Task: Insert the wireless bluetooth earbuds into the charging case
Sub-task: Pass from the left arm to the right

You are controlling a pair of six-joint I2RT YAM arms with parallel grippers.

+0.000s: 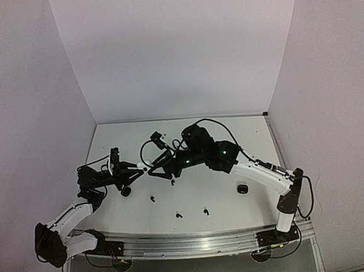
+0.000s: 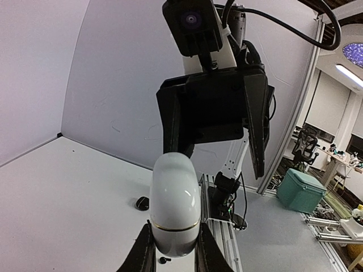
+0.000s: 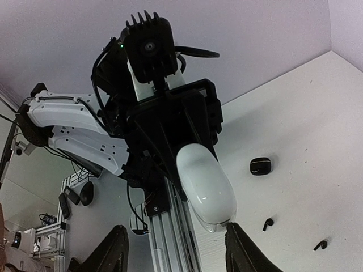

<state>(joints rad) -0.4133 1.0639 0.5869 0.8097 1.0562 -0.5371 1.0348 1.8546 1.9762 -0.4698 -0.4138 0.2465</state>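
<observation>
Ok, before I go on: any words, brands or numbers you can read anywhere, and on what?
No readable text in any view.
White charging case in the left gripper: plain shell, with no brand or label on the sides that show.
Black case and earbuds on the table: too small to show any marking.
</observation>
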